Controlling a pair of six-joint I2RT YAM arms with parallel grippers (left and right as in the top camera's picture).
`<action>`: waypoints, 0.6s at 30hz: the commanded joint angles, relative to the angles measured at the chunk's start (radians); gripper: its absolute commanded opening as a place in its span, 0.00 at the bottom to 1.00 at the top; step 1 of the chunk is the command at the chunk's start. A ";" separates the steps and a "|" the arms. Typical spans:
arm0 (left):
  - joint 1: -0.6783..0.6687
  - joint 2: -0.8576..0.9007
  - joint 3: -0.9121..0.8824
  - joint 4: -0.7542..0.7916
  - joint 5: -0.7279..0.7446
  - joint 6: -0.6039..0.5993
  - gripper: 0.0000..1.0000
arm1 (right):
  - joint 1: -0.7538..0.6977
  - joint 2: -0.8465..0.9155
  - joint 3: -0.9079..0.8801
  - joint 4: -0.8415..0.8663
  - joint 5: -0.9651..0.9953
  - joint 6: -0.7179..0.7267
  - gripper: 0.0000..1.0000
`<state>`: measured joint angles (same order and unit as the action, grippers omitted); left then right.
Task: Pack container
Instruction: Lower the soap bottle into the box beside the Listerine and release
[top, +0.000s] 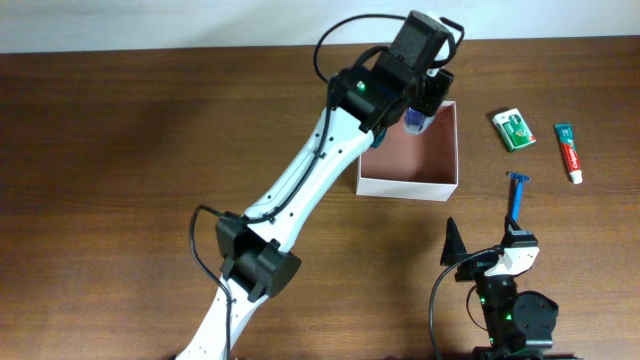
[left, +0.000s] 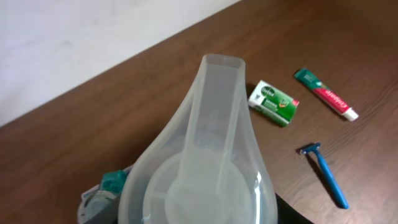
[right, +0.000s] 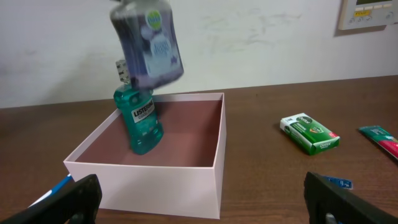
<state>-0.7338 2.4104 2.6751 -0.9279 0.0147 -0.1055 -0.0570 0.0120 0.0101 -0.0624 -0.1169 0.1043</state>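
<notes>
The container (top: 410, 184) is a square box with white walls and a pink interior at the table's far middle; it also shows in the right wrist view (right: 186, 180). A teal mouthwash bottle (right: 142, 121) leans in its far left corner. My left gripper (top: 420, 100) hangs over the container's far edge, shut on a second bottle (right: 148, 43), which looks dark blue and blurred above the teal one. This bottle fills the left wrist view (left: 205, 155) and hides the fingers. My right gripper (right: 205, 205) is open and empty, near the front edge, facing the container.
Right of the container lie a green soap box (top: 514, 129), a toothpaste tube (top: 568, 152) and a blue razor (top: 517, 195). A blue-and-white item (right: 53, 186) pokes out beside the container's left wall. The left arm (top: 300, 190) stretches diagonally across the table.
</notes>
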 joint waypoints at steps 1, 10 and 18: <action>0.003 -0.053 -0.047 0.043 -0.042 -0.014 0.41 | 0.007 -0.008 -0.005 -0.006 0.008 0.001 0.99; 0.003 -0.053 -0.168 0.121 -0.072 -0.014 0.41 | 0.007 -0.008 -0.005 -0.006 0.008 0.001 0.99; 0.003 -0.047 -0.222 0.199 -0.095 -0.014 0.41 | 0.007 -0.008 -0.005 -0.006 0.008 0.001 0.99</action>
<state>-0.7338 2.4104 2.4729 -0.7681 -0.0616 -0.1104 -0.0570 0.0120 0.0101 -0.0624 -0.1169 0.1047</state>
